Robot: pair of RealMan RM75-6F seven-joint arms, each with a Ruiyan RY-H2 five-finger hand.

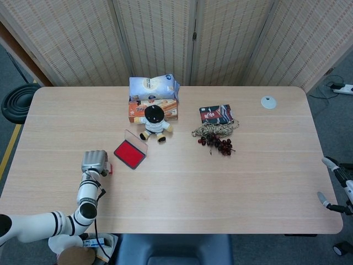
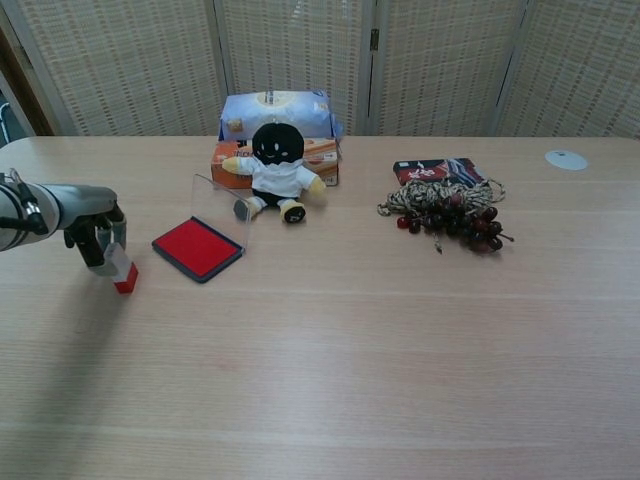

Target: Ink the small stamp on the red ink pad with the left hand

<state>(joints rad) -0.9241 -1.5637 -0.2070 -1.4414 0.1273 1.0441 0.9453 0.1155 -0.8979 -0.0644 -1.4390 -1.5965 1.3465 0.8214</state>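
Stamp held beside the pad

Left hand [image 2: 92, 232] pinches the stamp [image 2: 121, 272] in its curled fingers, tilted, red end low at the table [image 2: 400, 350]. Just to the right of the hand lies the open ink pad [image 2: 197, 248], apart from the stamp. Behind the pad sits a doll [image 2: 273, 170]. Of the right hand [image 1: 333, 185], only a part shows at the table edge, so I cannot tell its state.

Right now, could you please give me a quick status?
Left hand holds stamp, beside ink pad. Pad lid open. Right hand off table edge, idle. Pad, rope and grapes between them.
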